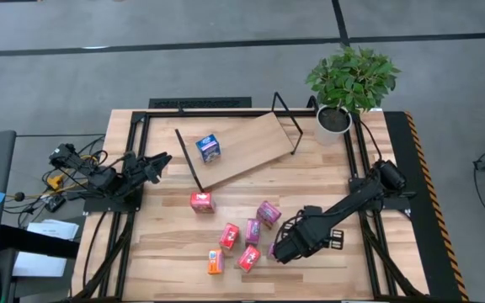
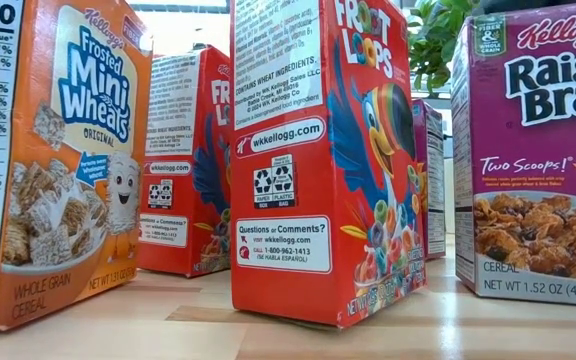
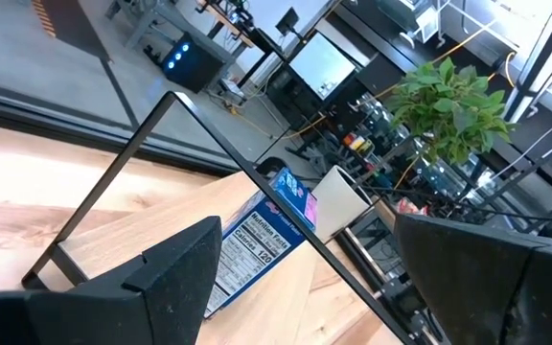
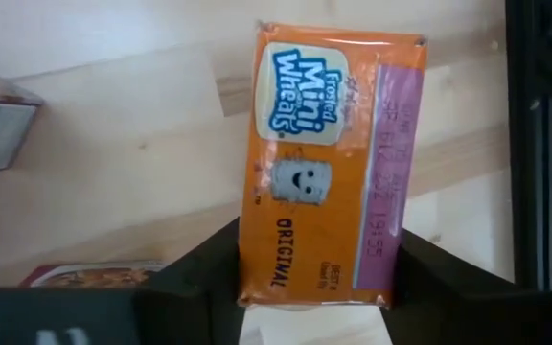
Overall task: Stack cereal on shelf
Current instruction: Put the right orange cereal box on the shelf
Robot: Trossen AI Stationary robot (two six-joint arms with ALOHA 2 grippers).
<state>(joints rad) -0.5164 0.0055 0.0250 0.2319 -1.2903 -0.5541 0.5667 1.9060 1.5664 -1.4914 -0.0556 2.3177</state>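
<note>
The shelf (image 1: 247, 147), a tilted plywood board with black rod frames, lies at the table's far middle with a blue cereal box (image 1: 208, 148) on it. A red box (image 1: 201, 201) stands just in front of it. Several red, magenta and orange boxes (image 1: 251, 231) stand near the front middle; they fill the low view (image 2: 318, 160). My right gripper (image 1: 273, 250) is beside them, shut on an orange Mini-Wheats box (image 4: 319, 163). My left gripper (image 1: 157, 165) is open and empty at the shelf's left end, facing the blue box (image 3: 262, 240). My right gripper pinches the orange box between its two fingers (image 4: 195, 273) at the end nearest the wrist (image 4: 305, 283), one finger on each long side. The box reaches out past the fingertips, its printed top toward the camera. Whether it is clear of the table I cannot tell.
A potted plant (image 1: 348, 84) stands at the table's far right corner, beside the shelf's right rod frame (image 1: 289, 122). Cables and gear lie off the table's left edge (image 1: 66, 168). Bare tabletop shows at the front left (image 1: 158, 244).
</note>
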